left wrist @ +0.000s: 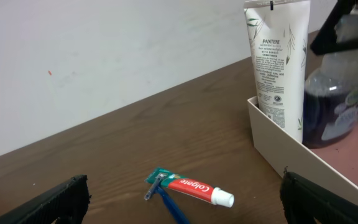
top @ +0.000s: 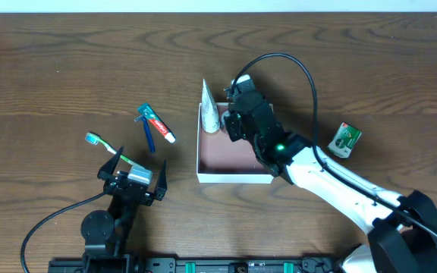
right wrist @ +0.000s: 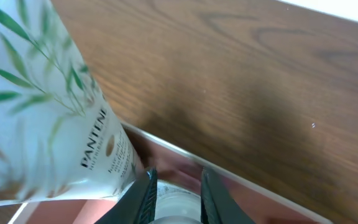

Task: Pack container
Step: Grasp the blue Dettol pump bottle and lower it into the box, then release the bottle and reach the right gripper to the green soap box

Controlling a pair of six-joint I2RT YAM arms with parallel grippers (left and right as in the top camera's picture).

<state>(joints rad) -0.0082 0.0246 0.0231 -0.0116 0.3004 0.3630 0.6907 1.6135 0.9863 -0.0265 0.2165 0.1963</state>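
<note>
**Asker:** Where is the container?

**Me:** The container (top: 234, 179) sits on the tabletop (top: 51, 76), a little right of the middle, with its reddish-brown floor facing up. My right arm reaches over its near-right corner.

**Asker:** What is inside it?

**Me:** A white Pantene tube (left wrist: 278, 62) stands in the far-left corner against the left wall, cap end down. Just beside it is a dark bottle (left wrist: 331, 109) with a pale, frosted top.

**Asker:** And your right pincer?

**Me:** My right pincer (right wrist: 176, 196) is above the container, its fingers drawn close and clamped on the pale top of that bottle. I cannot tell whether the bottle's base touches the floor.

**Asker:** The left one?

**Me:** My left pincer (top: 136, 168) has its fingers spread wide with nothing between them, high over the tabletop and well to the left of the container.

**Asker:** What lies outside the container?

**Me:** A toothpaste (left wrist: 194, 186) and a blue razor (left wrist: 166, 199) lie touching, between my left pincer and the container. A toothbrush (top: 112, 150) lies close by my left pincer. A green packet (top: 346, 139) sits to the container's right, apart from it.
</note>
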